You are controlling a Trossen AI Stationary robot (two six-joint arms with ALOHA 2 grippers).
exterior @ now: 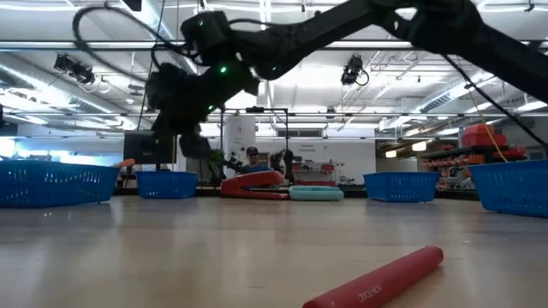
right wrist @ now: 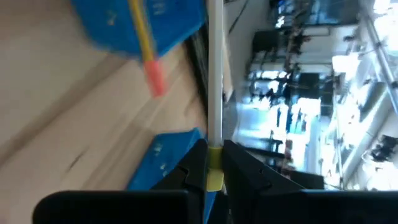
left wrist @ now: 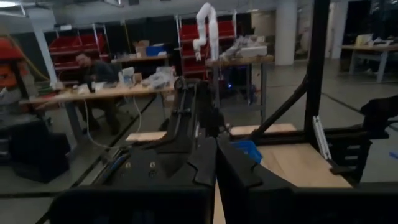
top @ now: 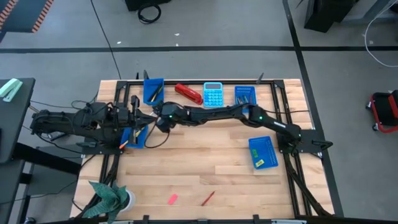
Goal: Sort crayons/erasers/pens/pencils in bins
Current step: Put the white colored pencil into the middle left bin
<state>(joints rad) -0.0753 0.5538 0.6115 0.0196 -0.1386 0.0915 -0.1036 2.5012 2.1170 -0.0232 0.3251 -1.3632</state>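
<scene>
Right wrist view shows the right gripper (right wrist: 214, 163) clamped on a white pencil (right wrist: 215, 81) near its yellow end, held above the bins at the worktop's far left corner. Gripped so far off-centre, it could swing or slip and miss the pencil bin (top: 152, 90). Raised over the table's left half, the left gripper (left wrist: 216, 163) is closed and empty.

Four blue bins (top: 153, 90) stand on the table (top: 205, 168), plus one red stapler (top: 188, 93), one light-blue calculator (top: 213, 94), one pink eraser (top: 172, 199) and one red crayon (top: 208, 198) (both loose, near edge).
</scene>
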